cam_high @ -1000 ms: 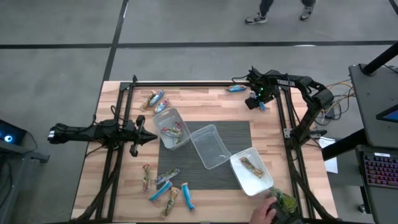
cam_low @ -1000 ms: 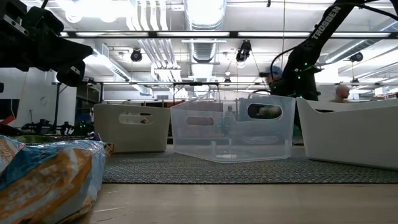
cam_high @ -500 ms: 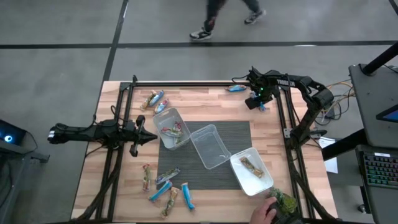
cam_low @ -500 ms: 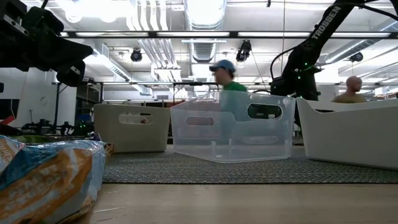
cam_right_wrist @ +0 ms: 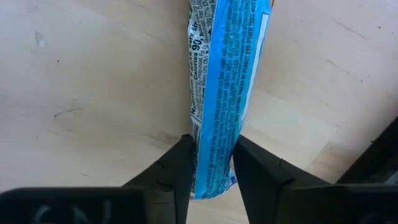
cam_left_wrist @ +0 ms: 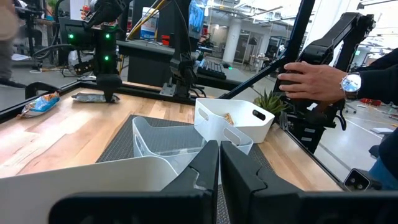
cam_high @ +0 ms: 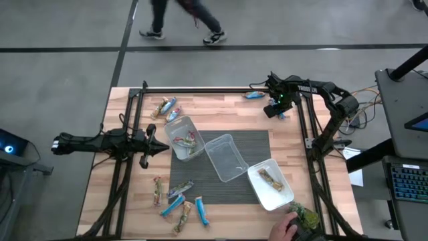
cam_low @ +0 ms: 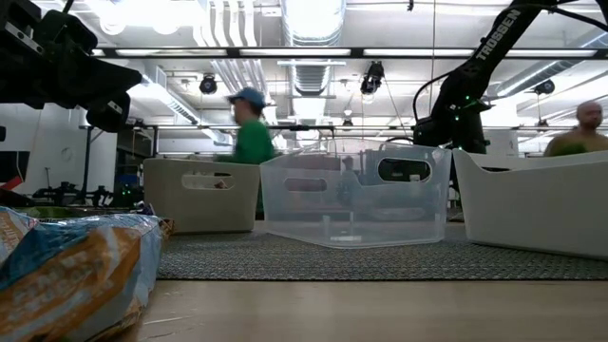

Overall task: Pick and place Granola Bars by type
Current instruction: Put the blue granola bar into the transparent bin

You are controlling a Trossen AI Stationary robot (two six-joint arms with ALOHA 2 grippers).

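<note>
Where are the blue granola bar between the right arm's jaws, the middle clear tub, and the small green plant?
blue granola bar [cam_right_wrist: 224, 81]: right wrist view, wrapper's middle.
middle clear tub [cam_high: 215, 163]: high view, left rim.
small green plant [cam_left_wrist: 272, 99]: left wrist view, leaves.

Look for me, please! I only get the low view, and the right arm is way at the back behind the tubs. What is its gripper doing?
Observer: The right gripper is down at the wooden table top, its fingers pressing both sides of a blue bar that lies flat.
Operator: Is the see-through tub in the middle empty?
Observer: Yes. From above, the middle tub holds nothing.
Operator: And the left gripper?
Observer: The left gripper is shut with nothing in it.
</note>
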